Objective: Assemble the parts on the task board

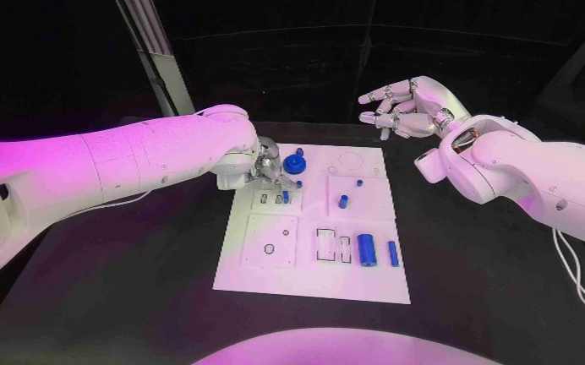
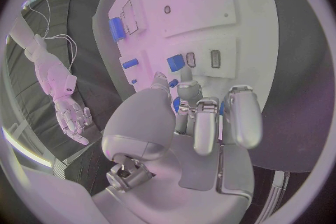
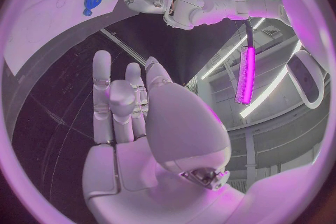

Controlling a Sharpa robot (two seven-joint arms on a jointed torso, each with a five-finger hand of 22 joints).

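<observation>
Left robot hand [image 1: 262,166] reaches down onto the far left of the white board [image 1: 256,268], fingers curled; whether it grips a blue part [image 1: 294,162] is unclear. Right robot hand [image 1: 408,110] hovers wide apart, holding nothing, beyond the board's far right corner.

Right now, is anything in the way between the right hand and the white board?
Nothing visible. The right hand hangs empty beyond the board's far edge, with bare black table between them; the left hand works at the board's far left.

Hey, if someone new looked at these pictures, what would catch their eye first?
Probably the white task board in the middle of the black table, dotted with small blue parts. Next, the left hand reaching down at the board's far left corner beside a round blue part, while the right hand hangs apart from the board, holding nothing.
</observation>
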